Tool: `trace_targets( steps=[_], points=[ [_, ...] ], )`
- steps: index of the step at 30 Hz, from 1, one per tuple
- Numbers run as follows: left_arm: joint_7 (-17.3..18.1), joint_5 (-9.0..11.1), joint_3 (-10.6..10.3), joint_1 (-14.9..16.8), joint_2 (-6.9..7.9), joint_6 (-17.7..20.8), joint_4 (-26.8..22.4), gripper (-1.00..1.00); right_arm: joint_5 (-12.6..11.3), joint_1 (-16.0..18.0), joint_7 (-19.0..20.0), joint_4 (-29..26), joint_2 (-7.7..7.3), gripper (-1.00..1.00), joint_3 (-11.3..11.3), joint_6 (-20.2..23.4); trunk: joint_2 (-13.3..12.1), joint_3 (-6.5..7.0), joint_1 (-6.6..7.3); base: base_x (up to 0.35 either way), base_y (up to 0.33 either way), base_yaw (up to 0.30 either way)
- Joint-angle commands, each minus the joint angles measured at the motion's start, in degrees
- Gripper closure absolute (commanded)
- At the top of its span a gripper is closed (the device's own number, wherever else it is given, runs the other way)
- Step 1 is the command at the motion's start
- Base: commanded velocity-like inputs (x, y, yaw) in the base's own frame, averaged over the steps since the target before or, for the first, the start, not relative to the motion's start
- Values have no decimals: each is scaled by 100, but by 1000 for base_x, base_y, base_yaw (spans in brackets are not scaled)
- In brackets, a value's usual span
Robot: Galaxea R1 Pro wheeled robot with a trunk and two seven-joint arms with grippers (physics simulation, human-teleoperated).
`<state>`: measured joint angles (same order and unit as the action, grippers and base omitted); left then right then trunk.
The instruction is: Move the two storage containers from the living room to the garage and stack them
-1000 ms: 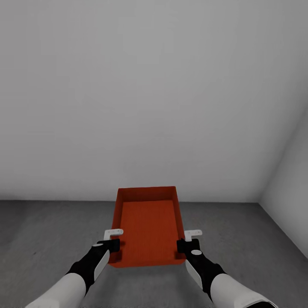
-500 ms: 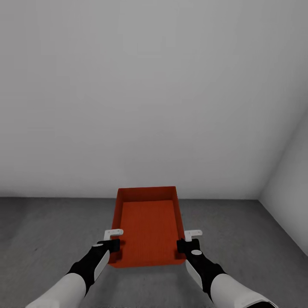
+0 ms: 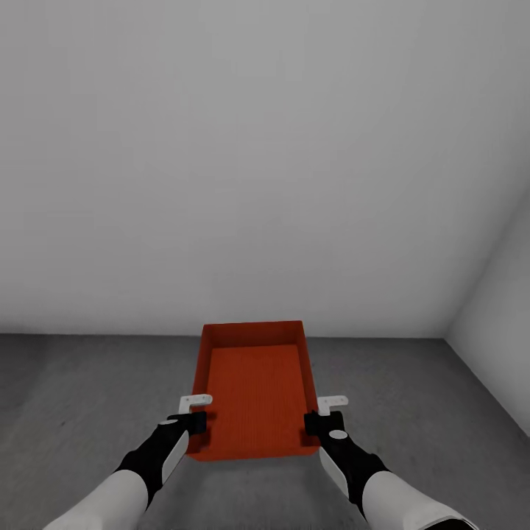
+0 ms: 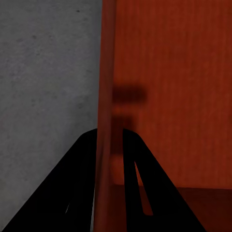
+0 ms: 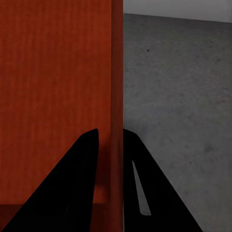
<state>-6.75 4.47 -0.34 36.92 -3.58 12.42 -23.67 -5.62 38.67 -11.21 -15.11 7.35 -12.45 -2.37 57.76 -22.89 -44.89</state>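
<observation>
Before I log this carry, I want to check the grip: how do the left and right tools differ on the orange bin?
The left tool clamps the storage container's left wall; the right tool clamps its right wall. In each wrist view, one finger sits inside the wall and one outside, mirrored. Both grip near the near end, at about the same height, above the grey concrete floor.

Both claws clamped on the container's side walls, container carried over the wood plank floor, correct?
Not the floor. The head view shows dark grey concrete floor, not wood planks. Otherwise right: left claw and right claw each pinch a side wall of the orange-red container.
</observation>
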Motion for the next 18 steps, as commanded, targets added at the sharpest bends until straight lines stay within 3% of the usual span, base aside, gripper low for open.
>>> trace_targets(
  steps=[1,18],
  points=[
    [-64,-95,-1,-1,129,42,-31,100,-70,9,-75,17,-6,100,138,-30,5,-16,0,0,0,0],
    [-64,-95,-1,-1,130,42,-33,100,-70,9,-75,17,-6,100,138,-35,5,-173,0,0,0,0]
  ],
)
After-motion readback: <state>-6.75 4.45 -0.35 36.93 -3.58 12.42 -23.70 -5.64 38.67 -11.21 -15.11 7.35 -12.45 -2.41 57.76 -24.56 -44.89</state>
